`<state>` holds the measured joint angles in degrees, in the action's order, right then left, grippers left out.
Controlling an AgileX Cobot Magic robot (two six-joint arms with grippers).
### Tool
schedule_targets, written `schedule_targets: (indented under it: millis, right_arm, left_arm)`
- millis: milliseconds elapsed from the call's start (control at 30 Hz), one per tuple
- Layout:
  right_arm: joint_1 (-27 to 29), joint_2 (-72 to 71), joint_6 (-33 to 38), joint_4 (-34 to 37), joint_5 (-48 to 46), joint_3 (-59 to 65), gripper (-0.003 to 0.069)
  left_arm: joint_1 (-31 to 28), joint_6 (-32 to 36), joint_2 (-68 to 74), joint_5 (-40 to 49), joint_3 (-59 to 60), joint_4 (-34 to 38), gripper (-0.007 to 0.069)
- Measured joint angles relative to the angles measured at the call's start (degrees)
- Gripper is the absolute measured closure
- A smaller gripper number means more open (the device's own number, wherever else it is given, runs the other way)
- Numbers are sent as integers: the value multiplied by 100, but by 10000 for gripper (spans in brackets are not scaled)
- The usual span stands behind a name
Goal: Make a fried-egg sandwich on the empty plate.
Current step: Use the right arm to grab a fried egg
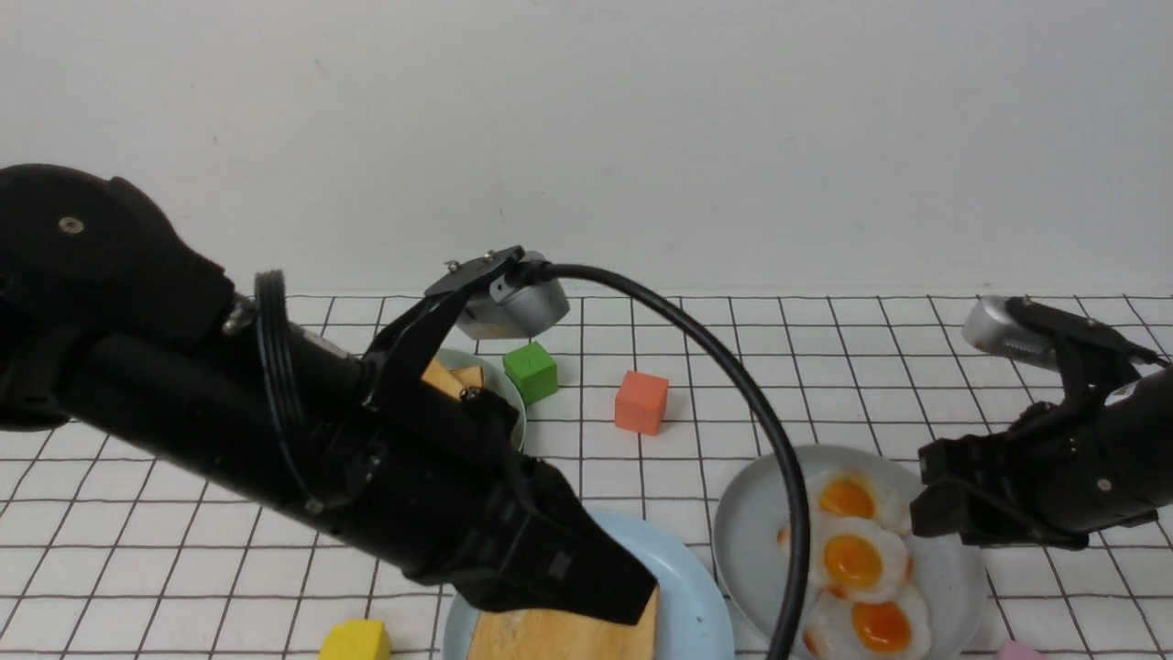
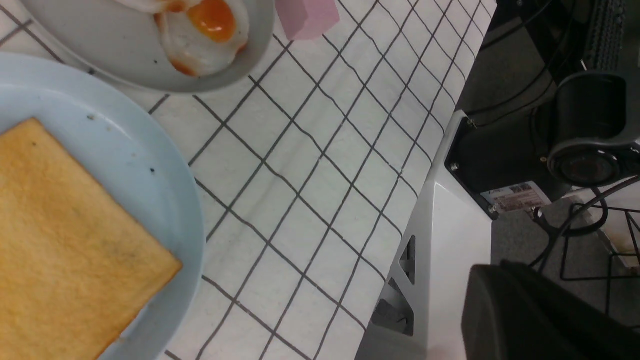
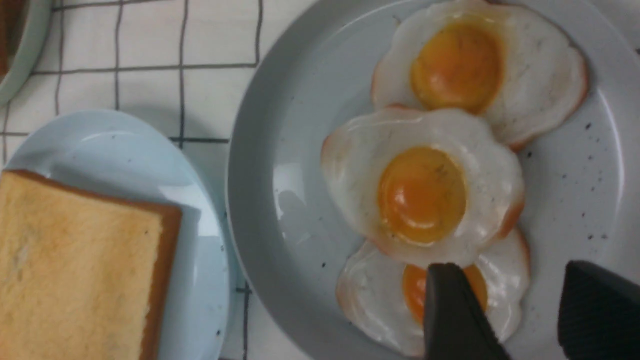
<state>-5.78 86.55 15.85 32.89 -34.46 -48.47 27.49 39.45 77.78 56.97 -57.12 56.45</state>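
Observation:
One golden toast slice [image 1: 559,637] lies flat on the pale blue plate [image 1: 706,596]; the slice [image 2: 60,240] on its plate [image 2: 150,150] fills the lower left of the left wrist view. My left gripper [image 1: 632,596] hangs high over the toast, its dark fingers [image 2: 487,280] shut together with nothing between them. Three fried eggs [image 1: 852,559] overlap on the grey plate [image 1: 751,522]. My right gripper [image 3: 515,310] hovers open above the eggs [image 3: 422,192], one finger over the nearest egg's yolk.
A pale green plate [image 1: 509,385] with spare toast [image 1: 454,376] sits behind the left arm. A green cube [image 1: 530,371] and an orange cube [image 1: 641,401] stand further back, a yellow cube [image 1: 356,640] at the front. A pink block [image 2: 307,17] lies by the grey plate.

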Motion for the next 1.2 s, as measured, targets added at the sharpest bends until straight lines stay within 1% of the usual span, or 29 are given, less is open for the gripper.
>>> schedule_targets:
  millis: [100, 333, 700, 900, 1000, 1100, 1200]
  right_arm:
    - [0, 434, 64, 166, 238, -57, 332]
    - [7, 1187, 189, 272, 85, -548, 330]
    - [12, 1495, 405, 189, 6, -663, 330]
    - [193, 1639, 515, 349, -10, -663, 330]
    - [322, 1709, 742, 730, -68, -663, 337]
    - [344, 1794, 1071, 1193, -200, -663, 360]
    - [349, 1910, 1179, 1459, -298, -669, 391]
  left_arm:
    - [0, 6, 20, -44, -26, 17, 638]
    - [0, 8, 26, -52, -38, -19, 638]
    - [0, 19, 26, -42, -38, -71, 638]
    - [0, 21, 26, -42, -38, -88, 638]
    - [0, 21, 32, -30, -38, -88, 638]
    - [0, 21, 38, -30, -38, -105, 638]
    - [0, 21, 38, -30, -38, -123, 638]
